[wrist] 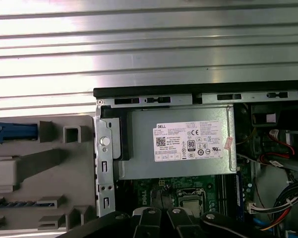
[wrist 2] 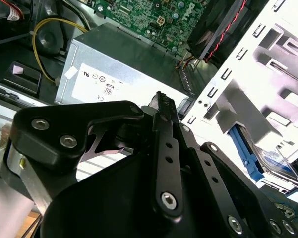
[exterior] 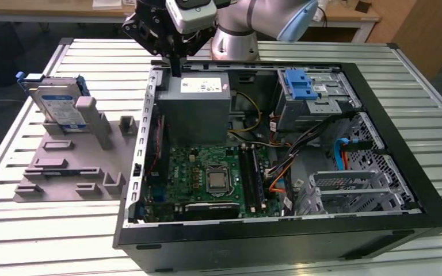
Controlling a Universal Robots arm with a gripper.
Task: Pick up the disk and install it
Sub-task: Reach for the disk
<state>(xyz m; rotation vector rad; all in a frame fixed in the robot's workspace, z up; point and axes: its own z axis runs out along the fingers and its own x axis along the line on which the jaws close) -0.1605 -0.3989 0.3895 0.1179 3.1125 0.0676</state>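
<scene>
The disk [exterior: 57, 104], a silver drive with a white-and-blue label in a blue bracket, stands upright in the grey fixture [exterior: 75, 172] at the exterior view's left, outside the computer case. The second wrist view has the disk [wrist 2: 275, 161] at its edge, and the first wrist view catches its blue bracket [wrist: 12, 131]. My gripper [exterior: 176, 68] hangs over the case's back left corner, just above the grey power-supply box [exterior: 198, 109]. It is shut with nothing held, as both wrist views confirm for the gripper [wrist 2: 161, 99] [wrist: 161, 214]. It is well apart from the disk.
The open black case [exterior: 405, 195] lies on a slatted metal table [exterior: 75, 241]. Inside are the green motherboard [exterior: 209, 175], loose cables, a drive cage with a blue latch [exterior: 301, 86] at the back and a perforated metal cage [exterior: 351, 190] at the front right.
</scene>
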